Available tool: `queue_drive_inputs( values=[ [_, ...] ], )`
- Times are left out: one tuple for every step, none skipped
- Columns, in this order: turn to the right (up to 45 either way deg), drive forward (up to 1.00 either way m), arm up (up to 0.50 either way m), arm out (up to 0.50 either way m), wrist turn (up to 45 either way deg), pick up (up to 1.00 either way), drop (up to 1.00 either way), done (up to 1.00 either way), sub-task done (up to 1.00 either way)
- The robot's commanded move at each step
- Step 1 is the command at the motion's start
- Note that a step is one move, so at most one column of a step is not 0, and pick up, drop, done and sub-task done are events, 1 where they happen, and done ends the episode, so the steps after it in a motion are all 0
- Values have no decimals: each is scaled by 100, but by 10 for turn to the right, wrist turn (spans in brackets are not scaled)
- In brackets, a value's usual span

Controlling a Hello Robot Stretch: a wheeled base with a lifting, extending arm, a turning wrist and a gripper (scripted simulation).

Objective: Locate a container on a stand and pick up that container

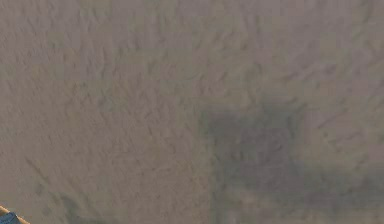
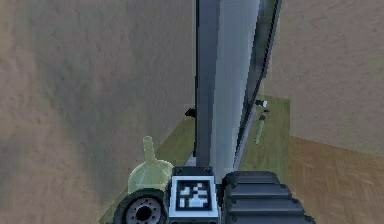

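- Judging from both views, you are at the approach stage: a likely container is found, but the pick-up does not look done.
- Your forward view faces a plain taupe surface. Whether it is wall or floor cannot be told.
- A small blue-and-orange scrap sits in that view's bottom-left corner, too small to name.
- In the arm side view, a pale yellow-green vessel with a flared neck sits low and left of the middle. It reads as the container you want.
- The vessel seems to stand at the near end of an olive-green desk. That desk runs up and to the right behind a tall grey upright panel. You cannot tell whether the vessel rests on the desk or just in front of it.
- The tool shows as a dark round body at the bottom edge, left of a white marker square.
- Its far end cannot be made out and the vessel lies right behind it, so you cannot tell whether it has hold of anything.
- What is left, as I judge it, is to line up on the vessel, take it, and raise it clear of the desk.
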Motion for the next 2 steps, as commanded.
queue_drive_inputs(
  values=[
    [0, 0, 0, 12, 0, 0, 0, 0, 0],
    [210, 0, 0, 0, 0, 0, 0, 0, 0]
  ],
)
